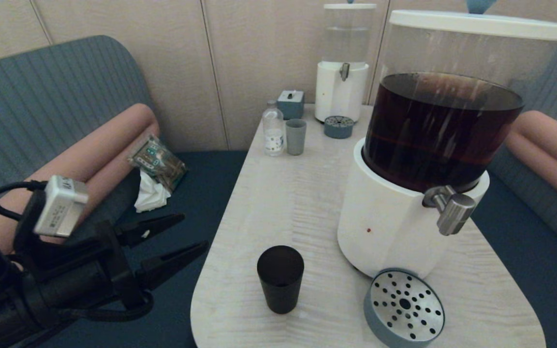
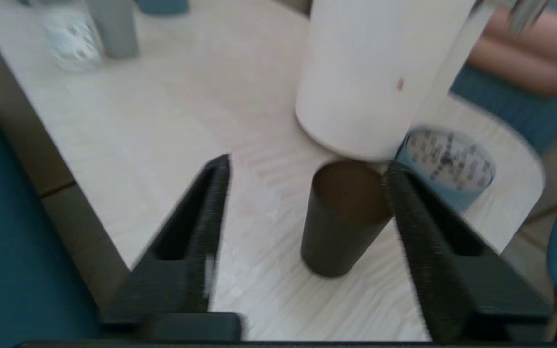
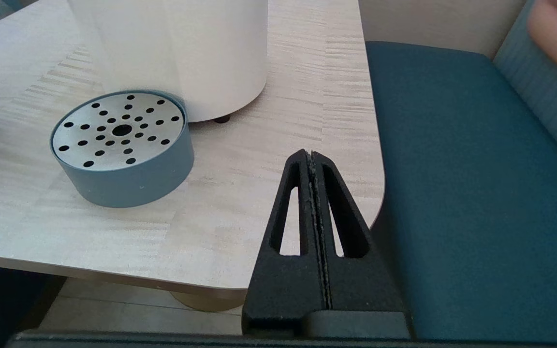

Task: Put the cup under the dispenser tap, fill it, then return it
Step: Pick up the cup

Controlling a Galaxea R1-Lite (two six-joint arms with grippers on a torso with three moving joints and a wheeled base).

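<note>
Black cup (image 1: 280,278) stands free beside the drip tray (image 1: 403,308); my left gripper (image 1: 189,234) spreads wide toward it, right gripper (image 3: 313,157) parked pressed together.

Left gripper (image 1: 194,233): positioned at near left, arm extended toward the right, fingers spread wide apart, holding nothing. Right gripper (image 3: 311,157): positioned at near right, fingers pressed together, empty.

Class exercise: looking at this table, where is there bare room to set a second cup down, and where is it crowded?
Free: the wide middle strip of the table, between the black cup and the grey-blue cup. Crowded: the near right, where the dark-liquid dispenser and drip tray sit, and the far end.
</note>
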